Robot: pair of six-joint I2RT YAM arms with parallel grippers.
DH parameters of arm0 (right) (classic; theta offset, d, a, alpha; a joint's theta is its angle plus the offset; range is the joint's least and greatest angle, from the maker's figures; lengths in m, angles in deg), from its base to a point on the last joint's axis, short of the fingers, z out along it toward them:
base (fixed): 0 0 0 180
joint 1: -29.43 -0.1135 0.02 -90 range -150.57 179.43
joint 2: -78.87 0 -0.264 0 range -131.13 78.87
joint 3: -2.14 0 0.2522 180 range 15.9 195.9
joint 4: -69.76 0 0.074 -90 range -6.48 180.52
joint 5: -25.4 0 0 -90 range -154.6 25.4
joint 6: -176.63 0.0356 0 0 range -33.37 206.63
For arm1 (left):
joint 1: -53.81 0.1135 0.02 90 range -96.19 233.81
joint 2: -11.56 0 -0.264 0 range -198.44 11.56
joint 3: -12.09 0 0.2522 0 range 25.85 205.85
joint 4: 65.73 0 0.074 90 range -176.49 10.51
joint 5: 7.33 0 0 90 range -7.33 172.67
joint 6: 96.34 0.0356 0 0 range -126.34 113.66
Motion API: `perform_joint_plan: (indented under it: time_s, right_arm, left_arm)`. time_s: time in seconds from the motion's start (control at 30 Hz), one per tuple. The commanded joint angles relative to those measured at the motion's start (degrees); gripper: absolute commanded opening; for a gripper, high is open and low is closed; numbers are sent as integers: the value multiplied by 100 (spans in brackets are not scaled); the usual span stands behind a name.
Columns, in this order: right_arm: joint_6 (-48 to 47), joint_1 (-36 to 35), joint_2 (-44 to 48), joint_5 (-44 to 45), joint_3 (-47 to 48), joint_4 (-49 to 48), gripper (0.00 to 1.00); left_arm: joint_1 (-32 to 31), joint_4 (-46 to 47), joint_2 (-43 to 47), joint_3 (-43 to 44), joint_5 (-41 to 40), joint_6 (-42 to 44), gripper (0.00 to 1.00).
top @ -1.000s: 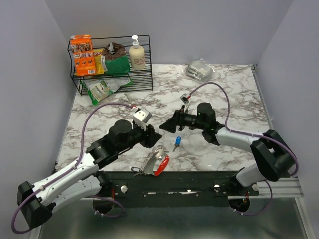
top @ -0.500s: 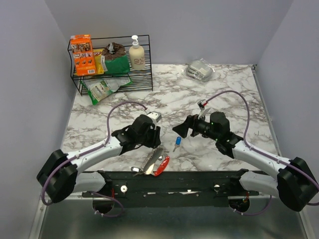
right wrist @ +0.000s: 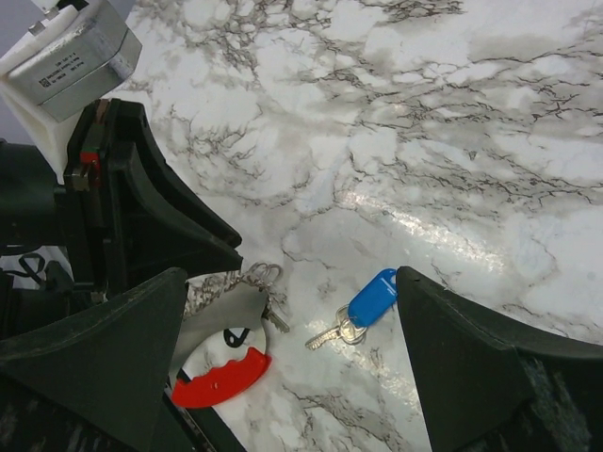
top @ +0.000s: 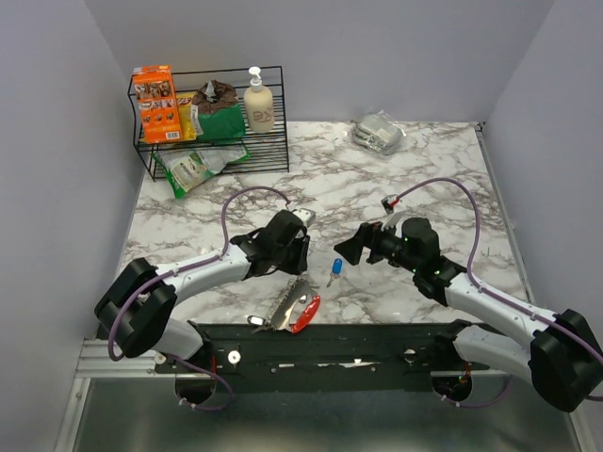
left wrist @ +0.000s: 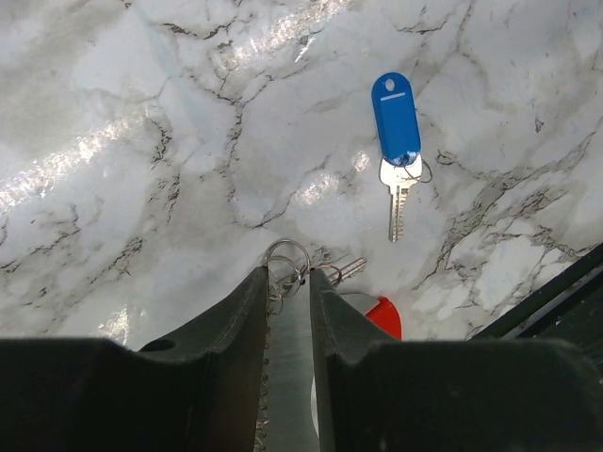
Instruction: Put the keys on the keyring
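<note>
Left gripper (left wrist: 287, 275) has come down on the keyring (top: 300, 307) at the near edge of the table (top: 424, 174), jaws narrowed about its end ring (left wrist: 285, 256), though grip is unclear. Right gripper (right wrist: 292, 275) has spread wide over the blue key (left wrist: 397, 122) just beside, ready to pick.

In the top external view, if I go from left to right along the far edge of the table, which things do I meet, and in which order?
orange box → green bag → soap bottle → silver packet
</note>
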Motion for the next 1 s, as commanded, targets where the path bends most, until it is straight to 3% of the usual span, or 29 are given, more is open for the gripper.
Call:
perform_joint_plan:
  time_s: [0.0, 0.43, 0.83, 0.97]
  right_arm:
    - [-94, 27, -76, 122, -23, 125, 99]
    - [-138, 27, -208, -10, 30, 89, 99]
    - [-129, 27, -243, -98, -23, -7, 99]
    - [-138, 27, -270, -115, -32, -42, 99]
  left_arm:
    - [-71, -190, -114, 139, -58, -4, 32]
    - [-352, -586, -175, 165, -665, -101, 28]
    - [-458, -542, -360, 236, -682, -83, 36]
    - [-467, -542, -483, 244, -770, -74, 29]
